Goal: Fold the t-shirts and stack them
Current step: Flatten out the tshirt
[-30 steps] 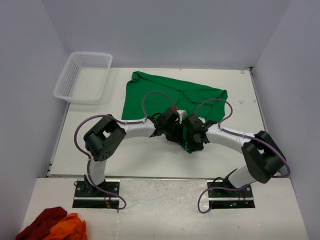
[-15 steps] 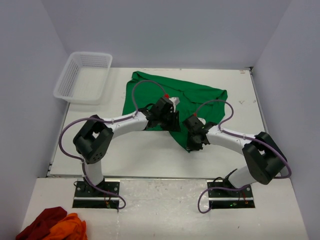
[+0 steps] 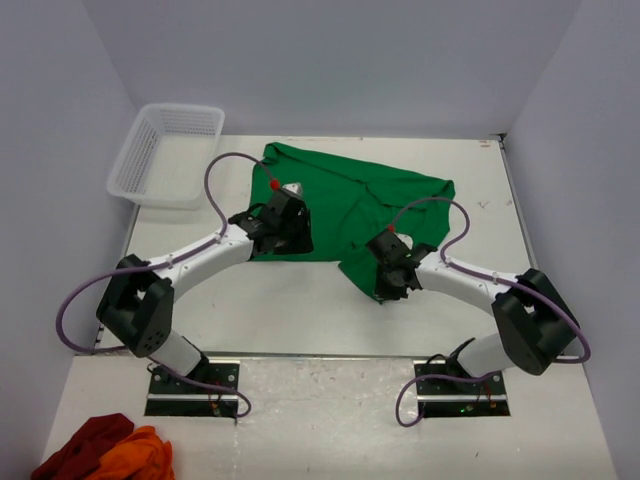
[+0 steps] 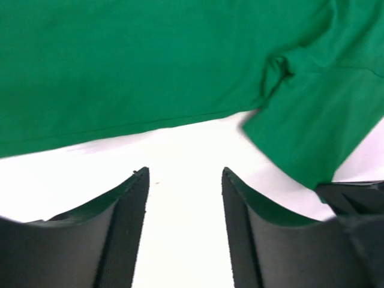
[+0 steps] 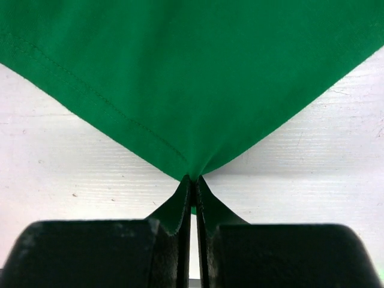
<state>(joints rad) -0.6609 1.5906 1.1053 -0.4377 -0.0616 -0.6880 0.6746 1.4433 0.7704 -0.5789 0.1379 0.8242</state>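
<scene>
Heads up, the right gripper (image 5: 192, 179) is pinching just a corner of the green t-shirt (image 3: 340, 190) on the desk (image 3: 290, 305) while the left gripper (image 4: 185, 180) hangs open near its hem, so a lopsided pull might bunch it.

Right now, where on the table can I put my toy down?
Bare: the white table in its near middle, between the green cloth t-shirt and the near edge, and its far right corner beside the shirt. Crowded: the shirt's near hem, where the left gripper hovers open and the right gripper pinches a corner.
</scene>
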